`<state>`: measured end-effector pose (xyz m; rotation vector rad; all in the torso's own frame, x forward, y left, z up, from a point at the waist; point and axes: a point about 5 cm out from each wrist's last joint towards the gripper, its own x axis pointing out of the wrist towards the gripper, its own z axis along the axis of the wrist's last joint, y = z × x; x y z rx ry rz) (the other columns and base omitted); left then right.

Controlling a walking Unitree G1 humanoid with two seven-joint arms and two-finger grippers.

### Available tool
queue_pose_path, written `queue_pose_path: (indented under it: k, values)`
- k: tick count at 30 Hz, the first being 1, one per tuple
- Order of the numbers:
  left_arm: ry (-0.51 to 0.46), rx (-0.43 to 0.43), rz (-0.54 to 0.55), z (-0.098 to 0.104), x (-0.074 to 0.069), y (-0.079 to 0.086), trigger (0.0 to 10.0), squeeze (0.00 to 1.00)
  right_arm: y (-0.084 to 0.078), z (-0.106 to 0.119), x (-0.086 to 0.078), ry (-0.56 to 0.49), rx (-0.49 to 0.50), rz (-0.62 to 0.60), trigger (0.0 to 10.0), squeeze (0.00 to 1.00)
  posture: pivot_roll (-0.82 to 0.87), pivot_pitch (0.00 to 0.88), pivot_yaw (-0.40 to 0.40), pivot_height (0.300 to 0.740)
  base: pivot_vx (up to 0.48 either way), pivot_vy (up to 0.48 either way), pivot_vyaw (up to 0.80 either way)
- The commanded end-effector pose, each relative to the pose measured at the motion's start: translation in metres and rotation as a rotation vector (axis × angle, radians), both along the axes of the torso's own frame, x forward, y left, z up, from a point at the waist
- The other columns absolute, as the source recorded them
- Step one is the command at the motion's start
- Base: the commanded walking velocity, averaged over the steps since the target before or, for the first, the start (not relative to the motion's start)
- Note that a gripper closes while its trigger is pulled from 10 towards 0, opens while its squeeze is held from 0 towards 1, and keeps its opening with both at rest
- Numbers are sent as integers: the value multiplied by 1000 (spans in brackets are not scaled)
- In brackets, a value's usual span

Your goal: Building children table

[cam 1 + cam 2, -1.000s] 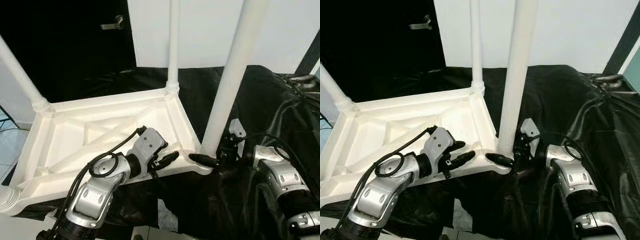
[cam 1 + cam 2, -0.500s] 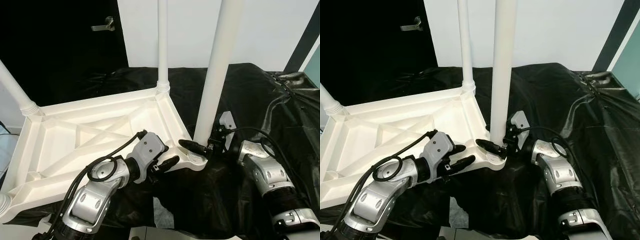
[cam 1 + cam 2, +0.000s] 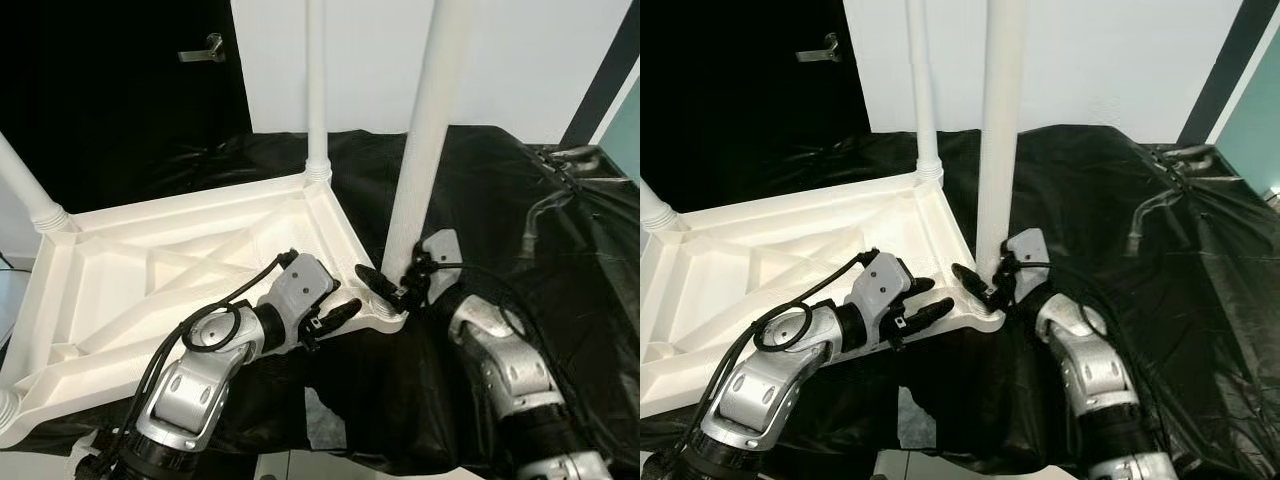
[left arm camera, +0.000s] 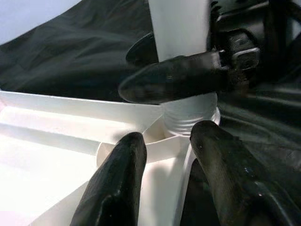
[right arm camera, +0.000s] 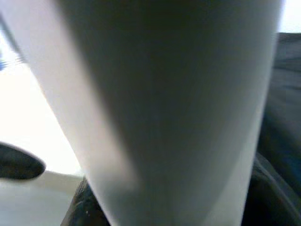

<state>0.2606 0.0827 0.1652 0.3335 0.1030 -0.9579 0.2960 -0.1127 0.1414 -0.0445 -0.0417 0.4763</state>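
Table leg (image 3: 420,150) within right hand (image 3: 385,285)

The place looked like a plain room in a home, partly turned into a work spot. A white wall (image 3: 540,60) ran along the far side, and to the far left stood a dark door (image 3: 120,90) with a metal lever handle (image 3: 202,47). A black sheet (image 3: 1160,250) was draped in loose folds over the surface where a white plastic children's table (image 3: 150,270) lay upside down, legs up. At the far right a dark vertical strip (image 3: 1215,70) bordered a pale teal surface (image 3: 1260,130).
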Motion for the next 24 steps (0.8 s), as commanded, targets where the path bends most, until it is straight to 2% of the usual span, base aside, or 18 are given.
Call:
queue_pose_path:
  k: [1, 3, 6, 8, 10, 15, 16, 17, 18, 19, 24]
  values:
    - [-52, -3, 143, 2, 8, 7, 10000, 0, 0, -11, -1, 61, 7, -169, 10000, 0, 64, 0, -2, 740, 0, 0, 0]
    - [-52, -2, 144, 1, 9, 6, 10000, 0, 0, -11, -1, 56, 3, -196, 10000, 0, 64, 0, -2, 740, 0, 0, 0]
    - [-60, 3, 145, 1, 9, 6, 10000, 0, 4, -11, -2, 52, 43, -320, 10000, 0, 69, 0, -2, 740, 0, 0, 0]
    - [-60, 3, 145, 1, 9, 6, 10000, 0, 4, -11, -2, 52, 43, -320, 10000, 0, 69, 0, -2, 740, 0, 0, 0]
    - [-61, -5, 150, 2, 10, 6, 10000, 0, 11, -8, -3, 34, 30, -341, 10000, 0, 65, 0, 4, 740, 0, 0, 0]
    - [-72, 0, 146, 2, 11, 5, 10000, 0, 10, -7, -7, 37, 39, -378, 10000, 0, 64, 0, 5, 740, 0, 0, 0]
    - [-74, 1, 145, 2, 12, 5, 10000, 0, 9, -5, -7, 30, 36, -388, 10000, 110, 64, 0, 6, 740, 0, 0, 0]
    - [-74, 1, 145, 2, 12, 5, 10000, 0, 9, -5, -7, 30, 36, -388, 10000, 110, 64, 0, 6, 740, 0, 0, 0]
    - [-75, 1, 145, 2, 12, 5, 10000, 0, 7, -3, -8, 20, 36, -392, 10000, 843, 63, 0, 7, 740, 0, 0, 0]
    - [-76, 1, 146, 2, 12, 5, 10000, 0, 6, -2, -8, 9, 36, -401, 10000, 1000, 64, 0, 6, 740, 0, 0, 0]
    - [-78, 3, 146, 2, 12, 5, 10000, 0, 6, 1, -8, -3, 49, -381, 10000, 1000, 63, 0, 7, 740, 0, 0, 0]
